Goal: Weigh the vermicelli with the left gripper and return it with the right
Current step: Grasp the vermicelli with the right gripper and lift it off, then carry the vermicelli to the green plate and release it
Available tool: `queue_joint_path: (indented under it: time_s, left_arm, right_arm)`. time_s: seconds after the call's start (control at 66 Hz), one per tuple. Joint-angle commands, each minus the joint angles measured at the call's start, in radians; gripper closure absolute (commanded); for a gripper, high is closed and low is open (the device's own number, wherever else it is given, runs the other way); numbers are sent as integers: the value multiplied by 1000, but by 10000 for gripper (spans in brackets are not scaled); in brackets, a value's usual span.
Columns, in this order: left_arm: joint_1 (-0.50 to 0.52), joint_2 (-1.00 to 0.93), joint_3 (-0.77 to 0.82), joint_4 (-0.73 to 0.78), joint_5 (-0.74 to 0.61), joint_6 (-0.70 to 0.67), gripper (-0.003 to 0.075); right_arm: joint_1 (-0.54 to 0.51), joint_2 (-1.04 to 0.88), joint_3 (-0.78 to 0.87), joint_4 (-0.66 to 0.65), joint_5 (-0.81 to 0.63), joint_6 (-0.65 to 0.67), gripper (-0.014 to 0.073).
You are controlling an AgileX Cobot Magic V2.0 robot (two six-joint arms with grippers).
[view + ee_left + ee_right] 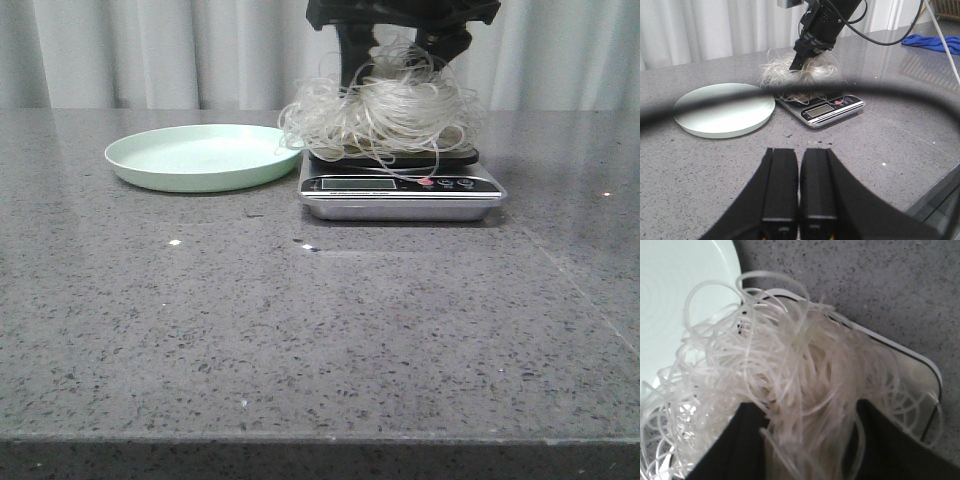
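The vermicelli [385, 105] is a fluffy white nest lying on the kitchen scale [400, 190], right of the pale green plate [200, 155]. My right gripper [400, 55] comes down from above with its two black fingers spread either side of the top of the bundle. In the right wrist view the strands [790, 375] fill the wide gap between the jaws of the right gripper [810, 410]. My left gripper [800, 152] is shut and empty, well back from the scale [832, 110] and plate [725, 110], above bare counter. It does not show in the front view.
The plate is empty and sits close beside the scale's left side. A blue cloth [935, 42] lies on the counter far off past the scale. Curtains hang behind the grey speckled counter [320, 330].
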Motion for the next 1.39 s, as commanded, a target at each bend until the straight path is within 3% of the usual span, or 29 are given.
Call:
queue_joint_path:
  time_s: [0.0, 0.061, 0.333, 0.5, 0.788, 0.924, 1.03, 1.091, 1.379]
  left_arm:
    - [0, 12, -23, -13, -76, -11, 592]
    - [0, 12, -23, -13, -76, -11, 592]
    - [0, 12, -23, -13, -76, -11, 592]
    - [0, 12, -23, -13, -76, -11, 592]
    - [0, 12, -23, -13, -76, -11, 592]
    - [0, 12, -23, -13, -76, -11, 592]
    - [0, 12, -23, -13, -76, -11, 592]
    - [0, 12, -23, -13, -76, -11, 592]
    - [0, 12, -23, -13, -76, -11, 592]
  right_arm:
    - [0, -30, -34, 7, 97, -5, 452]
    - [0, -31, -70, 7, 119, -5, 419]
    - [15, -36, -298, 116, 144, -5, 456]
    - [67, -31, -344, 203, 19, -5, 456]
    - [159, 83, -359, 204, -191, -5, 449]
    - [166, 135, -378, 204, -208, -5, 350]
    - [166, 142, -378, 204, -207, -5, 157]
    - [166, 132, -379, 204, -222, -5, 88]
    - [97, 10, -364, 182, -134, -5, 54]
